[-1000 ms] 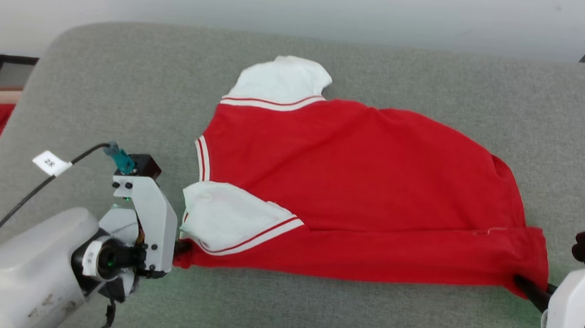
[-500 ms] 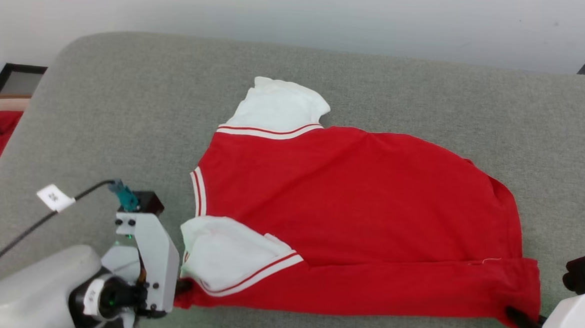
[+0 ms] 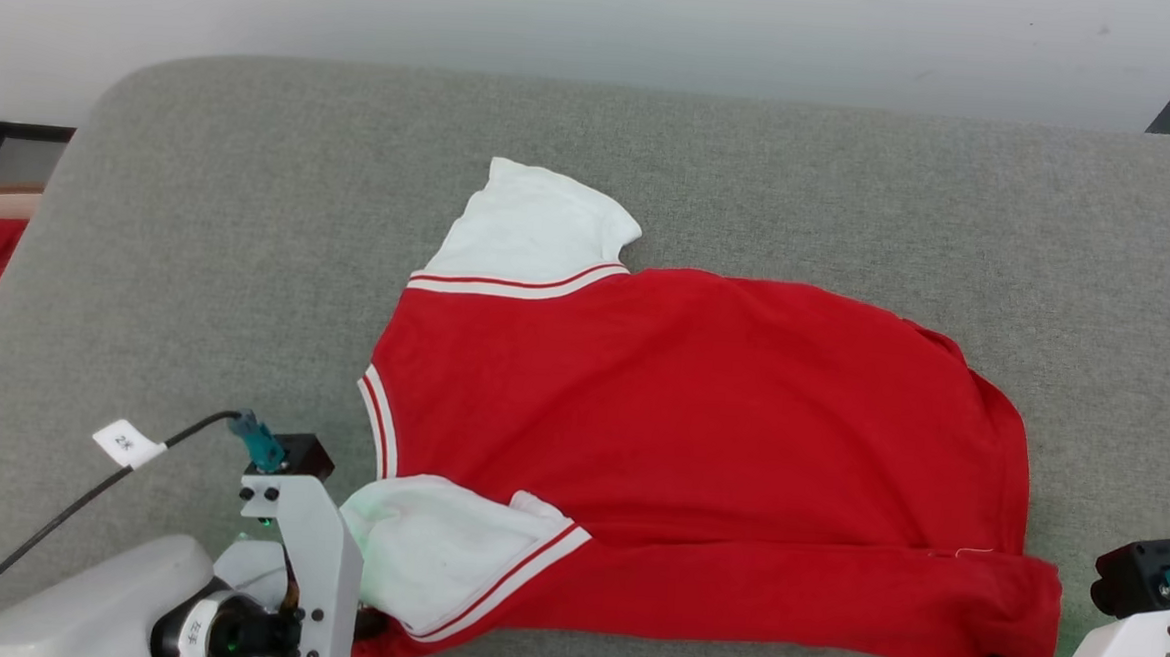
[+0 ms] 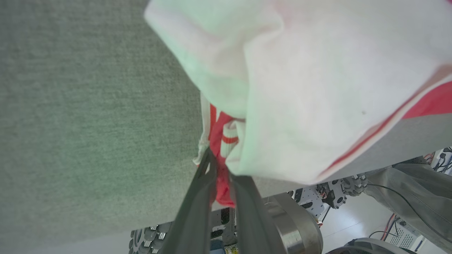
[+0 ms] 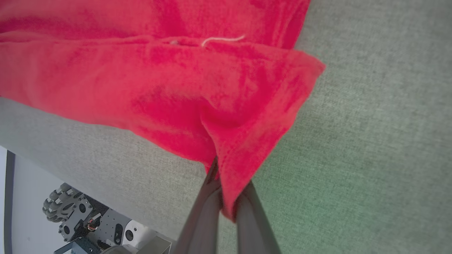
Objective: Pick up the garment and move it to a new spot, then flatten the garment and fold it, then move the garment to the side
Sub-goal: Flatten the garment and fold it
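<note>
Along the near edge of the table point(image 3: 251, 201): left gripper point(image 4: 219, 169) clamped on the garment point(image 3: 681, 404) beside its white sleeve point(image 3: 433, 551), right gripper point(image 5: 226, 178) clamped on the hem corner point(image 5: 247, 141). Over the last second I dragged it nearer me. Folding under way.

grey upholstered surface point(image 3: 249, 251), white wall point(image 3: 561, 17)

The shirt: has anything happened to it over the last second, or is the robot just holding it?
The shirt has been dragged across the table toward the robot and a little to its left; the head view itself shifted slightly too. Unchanged: the left end effector and right end effector stay shut on the two ends of its near edge, and that edge stays folded over.
</note>
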